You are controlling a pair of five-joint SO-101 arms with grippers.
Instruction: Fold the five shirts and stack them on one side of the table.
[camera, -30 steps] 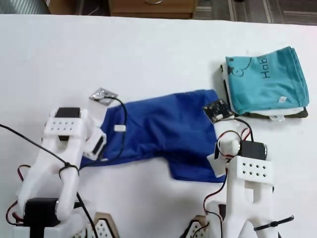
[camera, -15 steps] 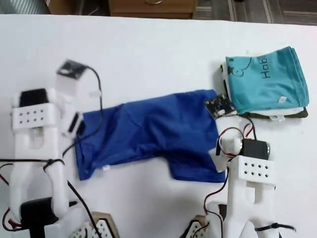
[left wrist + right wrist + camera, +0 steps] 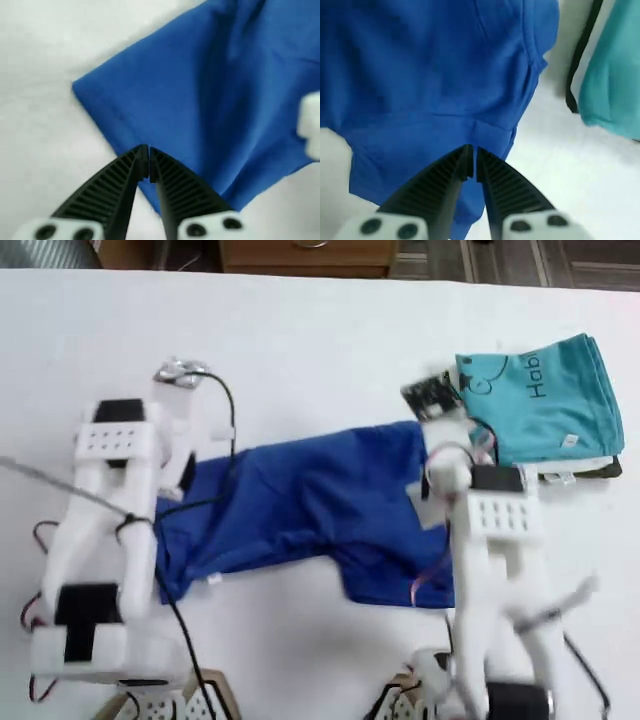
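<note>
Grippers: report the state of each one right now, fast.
Left gripper: closed, tips at the hem of the blue shirt; whether it pinches cloth cannot be told.
Right gripper: closed over the blue shirt; same doubt.

Left tool [image 3: 145, 162] and right tool [image 3: 473, 161] both closed.

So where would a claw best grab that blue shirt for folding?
Probably at its two short ends, pinching from straight above: the blue shirt lies flat and stretched sideways, so only its edges give a claw something to nip. Its left corner, clear of the folded teal shirt, looks easiest.
</note>
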